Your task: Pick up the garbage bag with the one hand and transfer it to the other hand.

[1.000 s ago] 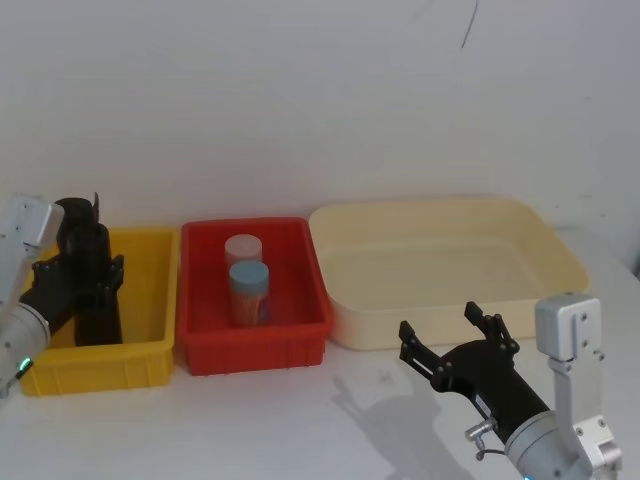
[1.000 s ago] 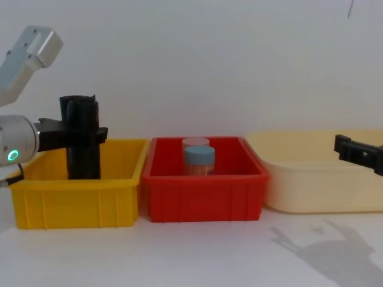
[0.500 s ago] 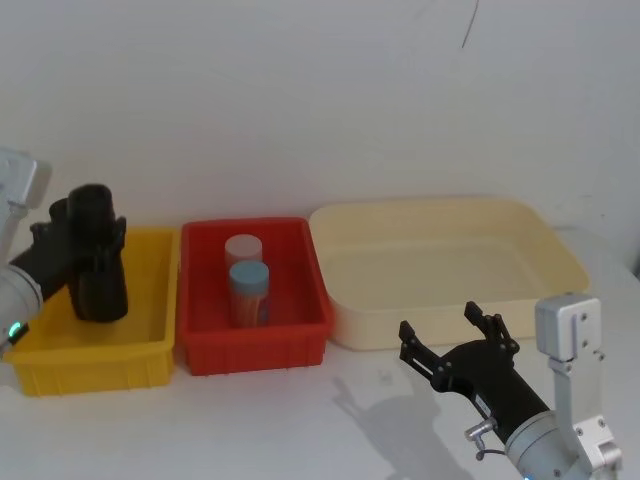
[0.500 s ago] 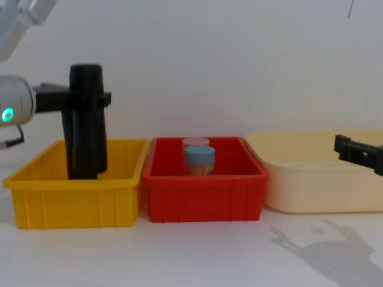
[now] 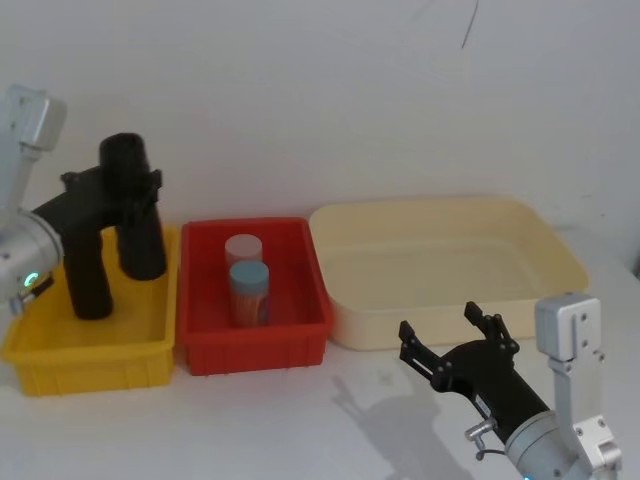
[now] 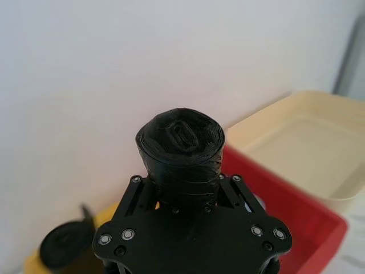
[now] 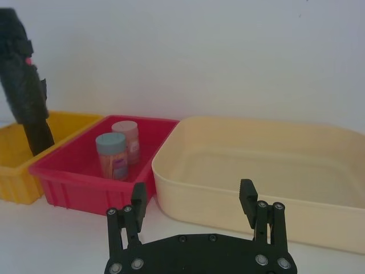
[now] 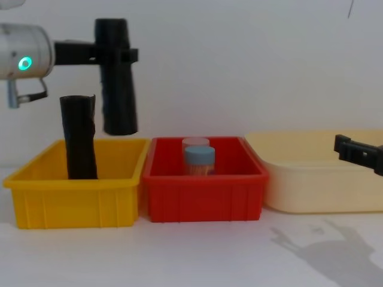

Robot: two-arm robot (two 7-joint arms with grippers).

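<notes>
Garbage bag [image 8: 118, 84] hangs in the air over the right end of the yellow bin [image 8: 72, 206], its lower end just above the rim. The left gripper [image 8: 114, 55] is clamped on it near the top from the sides, likely gripped high so the long lower part is free for the handover. Long axis near vertical, rounded end up, beside the ragged-topped roll [image 8: 79, 140] standing in the bin; right gripper [image 5: 440, 325] sits low over the table [image 5: 300, 420] before the cream tub [image 5: 560, 270], fingers spread, empty, well apart from the bag.
</notes>
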